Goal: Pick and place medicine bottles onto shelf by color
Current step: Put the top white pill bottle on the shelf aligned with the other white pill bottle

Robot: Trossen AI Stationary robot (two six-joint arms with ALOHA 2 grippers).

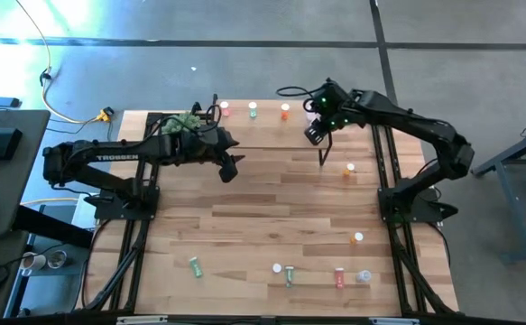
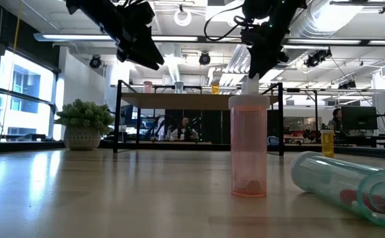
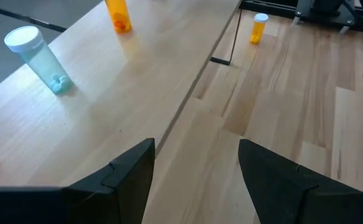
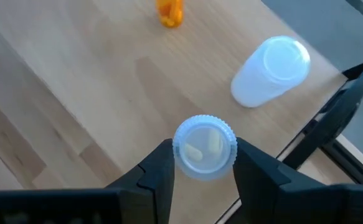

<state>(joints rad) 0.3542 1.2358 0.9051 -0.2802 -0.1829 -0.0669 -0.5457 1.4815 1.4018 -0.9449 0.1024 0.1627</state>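
Note:
The shelf (image 1: pixel 263 131) stands along the table's far edge with a pink (image 1: pixel 225 109), a green (image 1: pixel 253 109), an orange (image 1: pixel 285 110) and a white bottle (image 4: pixel 271 70) upright on its top. My right gripper (image 1: pixel 315 134) hovers over the shelf's right end, shut on a clear bottle (image 4: pixel 204 147). My left gripper (image 1: pixel 231 167) hangs open over the table just in front of the shelf (image 3: pixel 106 112), with nothing between its fingers (image 3: pixel 197 162). More bottles are on the table: an orange one (image 1: pixel 350 169) stands apart, and several are near the front edge. My right gripper pinches the clear bottle's round sides (image 4: pixel 176 149) between its two fingers, one on each side. The fingers slant down from above. One round end faces the wrist camera, with pills showing through. The bottle (image 2: pixel 250 82) is lifted clear, above the shelf top beside the white bottle.
Near the front edge are a lying green bottle (image 1: pixel 194 266), a white one (image 1: pixel 277 268), a green one (image 1: pixel 290 274), a red one (image 1: pixel 339 277) and a clear one (image 1: pixel 364 276). An orange bottle (image 1: pixel 357 239) stands at the right. A small plant (image 1: pixel 186 122) sits at the shelf's left end.

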